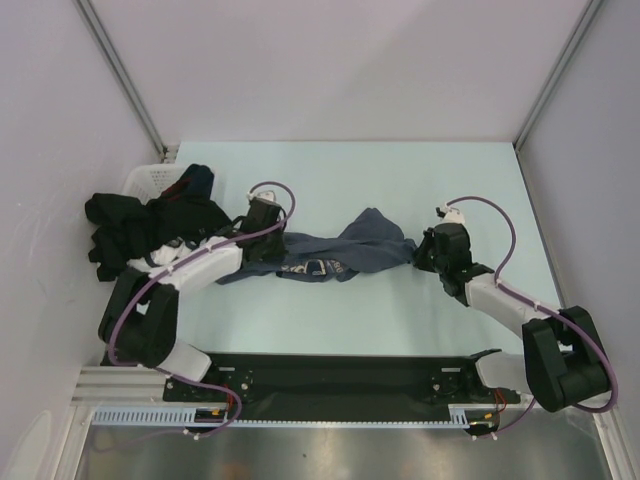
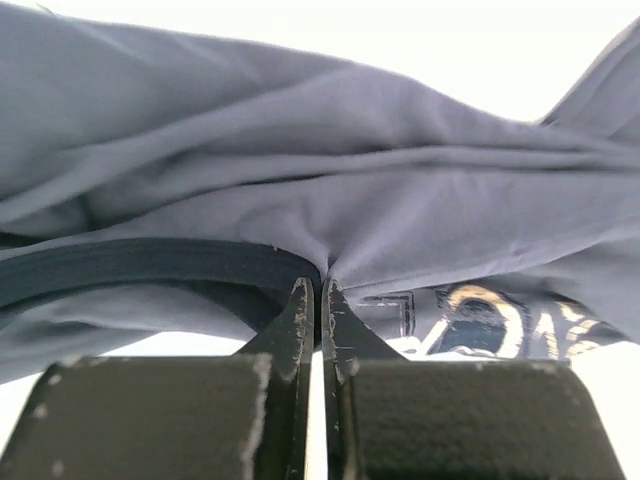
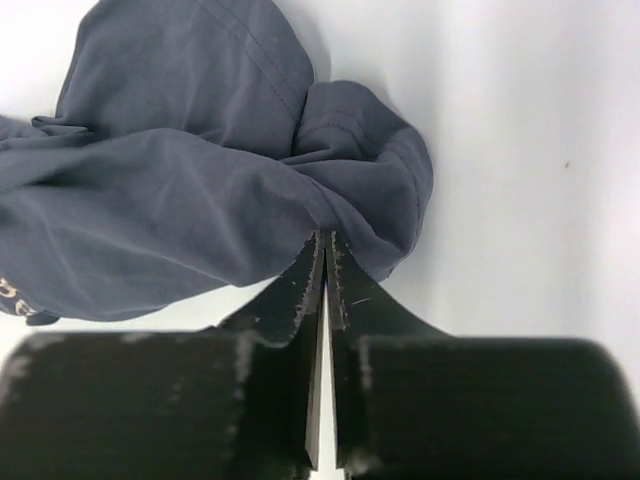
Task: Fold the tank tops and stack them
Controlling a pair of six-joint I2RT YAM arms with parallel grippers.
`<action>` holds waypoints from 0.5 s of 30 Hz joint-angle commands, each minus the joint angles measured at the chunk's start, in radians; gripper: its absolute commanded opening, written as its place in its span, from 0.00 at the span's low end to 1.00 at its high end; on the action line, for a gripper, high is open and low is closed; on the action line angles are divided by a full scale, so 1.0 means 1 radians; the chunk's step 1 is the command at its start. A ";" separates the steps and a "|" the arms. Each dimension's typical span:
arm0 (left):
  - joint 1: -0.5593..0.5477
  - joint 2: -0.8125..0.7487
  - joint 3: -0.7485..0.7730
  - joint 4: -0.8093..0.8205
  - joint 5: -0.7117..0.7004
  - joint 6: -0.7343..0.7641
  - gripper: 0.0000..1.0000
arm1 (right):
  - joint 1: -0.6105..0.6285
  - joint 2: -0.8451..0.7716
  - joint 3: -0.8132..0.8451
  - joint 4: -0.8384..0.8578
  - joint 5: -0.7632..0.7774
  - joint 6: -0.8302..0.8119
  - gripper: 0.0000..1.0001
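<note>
The slate blue-grey tank top lies bunched and stretched out across the middle of the table. My left gripper is shut on its left end; in the left wrist view the fingertips pinch a fold of the cloth just above the dark trim, with a pale printed logo to the right. My right gripper is shut on the top's right end, and the right wrist view shows its tips closed on a gathered edge of the cloth. The black tank top sits crumpled at the far left.
A white basket stands at the back left, partly under the black pile. Grey walls close the table in on the left, back and right. The arms' base rail runs along the near edge.
</note>
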 commanded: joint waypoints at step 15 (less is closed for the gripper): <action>0.152 -0.495 -0.003 -0.121 -0.062 0.046 0.00 | 0.060 -0.214 -0.065 -0.063 -0.026 0.063 0.33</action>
